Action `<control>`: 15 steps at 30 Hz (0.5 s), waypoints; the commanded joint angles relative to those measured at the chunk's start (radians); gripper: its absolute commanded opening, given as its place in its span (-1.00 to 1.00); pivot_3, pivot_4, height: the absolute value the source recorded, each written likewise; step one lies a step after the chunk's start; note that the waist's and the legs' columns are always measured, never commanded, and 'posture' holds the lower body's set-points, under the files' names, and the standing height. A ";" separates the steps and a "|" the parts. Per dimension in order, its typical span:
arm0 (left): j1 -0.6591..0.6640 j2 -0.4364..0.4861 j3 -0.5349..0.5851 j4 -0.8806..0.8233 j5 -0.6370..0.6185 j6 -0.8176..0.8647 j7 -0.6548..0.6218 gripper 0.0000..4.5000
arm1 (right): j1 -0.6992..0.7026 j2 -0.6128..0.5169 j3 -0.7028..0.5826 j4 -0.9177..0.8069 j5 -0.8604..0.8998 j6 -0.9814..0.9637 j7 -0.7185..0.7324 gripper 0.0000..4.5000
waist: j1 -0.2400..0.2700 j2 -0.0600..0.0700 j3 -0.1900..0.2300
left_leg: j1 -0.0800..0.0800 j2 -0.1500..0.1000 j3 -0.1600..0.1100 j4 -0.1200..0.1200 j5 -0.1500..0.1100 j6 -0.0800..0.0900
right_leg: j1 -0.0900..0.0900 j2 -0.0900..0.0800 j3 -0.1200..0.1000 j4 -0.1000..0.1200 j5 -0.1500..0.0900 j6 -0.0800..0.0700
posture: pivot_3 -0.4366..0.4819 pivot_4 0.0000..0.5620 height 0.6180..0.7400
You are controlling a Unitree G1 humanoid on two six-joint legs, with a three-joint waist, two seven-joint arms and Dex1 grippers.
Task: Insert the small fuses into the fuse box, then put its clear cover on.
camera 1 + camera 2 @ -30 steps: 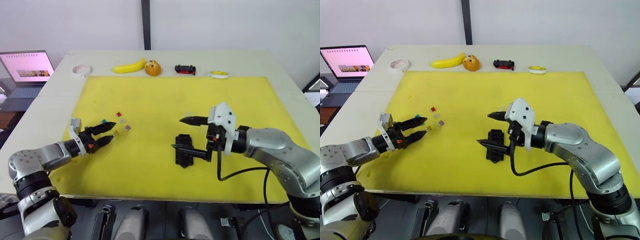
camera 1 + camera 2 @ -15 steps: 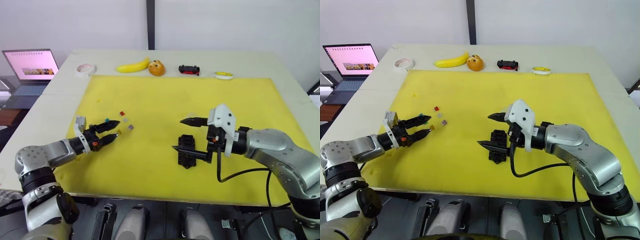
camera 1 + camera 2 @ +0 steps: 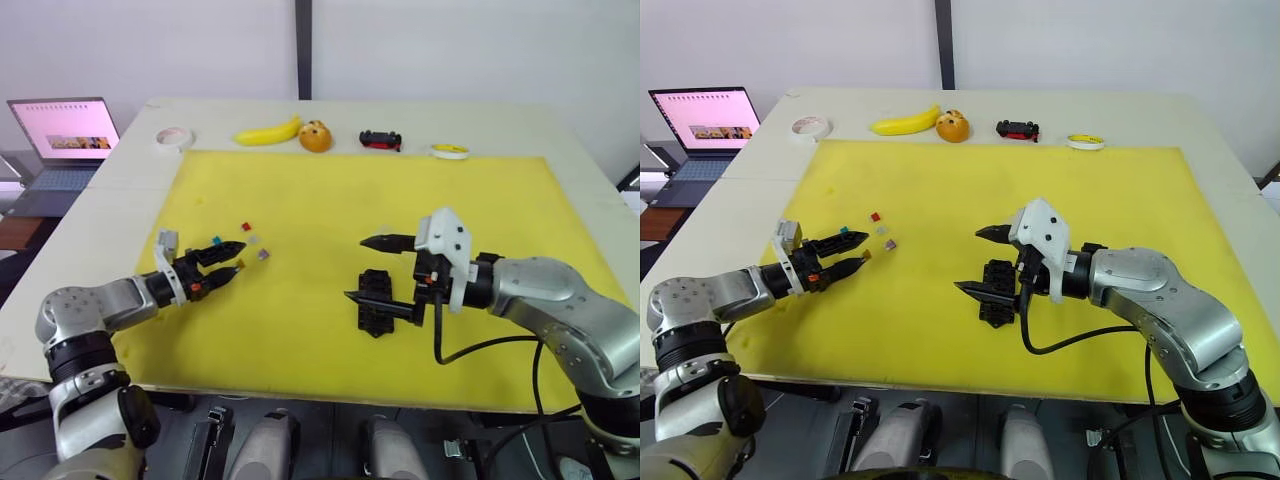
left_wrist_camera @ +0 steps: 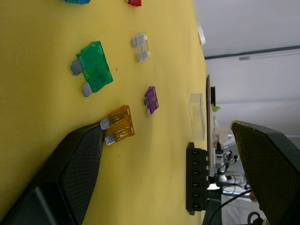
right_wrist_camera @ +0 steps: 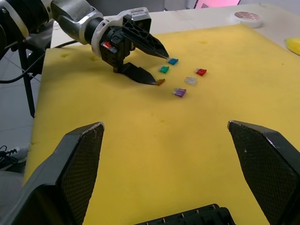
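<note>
On left of yellow mat (image 3: pixel 320 200), left gripper (image 3: pixel 228 258) spread around orange fuse (image 4: pixel 120 124), not yet pinched. Right gripper (image 3: pixel 372 270) spread over fuse box (image 3: pixel 373 301), centre-near. Next: close, lift, carry right.

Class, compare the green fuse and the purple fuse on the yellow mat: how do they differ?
The green fuse looks clearly bigger than the purple fuse. Green lies beside the left gripper's upper finger; purple lies farther out, toward the fuse box. Both are flat on the mat, untouched, with two metal prongs.
</note>
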 commanded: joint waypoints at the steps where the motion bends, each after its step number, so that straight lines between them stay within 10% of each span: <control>1: 0.020 -0.031 -0.061 0.014 0.027 -0.017 -0.010 0.98 | -0.008 -0.012 -0.026 -0.033 0.006 -0.002 0.002 1.00 | 0.000 0.000 0.000 | 0.000 0.000 0.000 0.000 0.000 0.000 | 0.000 0.000 0.000 0.000 0.000 0.000 | -0.05 -0.47 1.00; 5: 0.041 -0.034 -0.080 0.005 0.038 -0.033 -0.025 0.44 | 0.002 -0.004 -0.031 -0.031 0.005 -0.005 -0.007 1.00 | -0.001 0.000 0.000 | 0.000 -0.001 0.000 0.000 0.000 0.000 | 0.000 -0.001 0.000 0.000 0.000 0.000 | -0.05 -0.47 1.00; 15: 0.049 -0.053 -0.063 0.012 0.039 -0.053 -0.017 0.44 | 0.000 -0.006 -0.040 -0.030 0.019 -0.002 -0.019 1.00 | -0.001 0.000 0.000 | 0.000 -0.001 0.000 0.000 -0.001 0.002 | 0.000 -0.001 0.000 -0.001 0.000 0.000 | -0.05 -0.47 1.00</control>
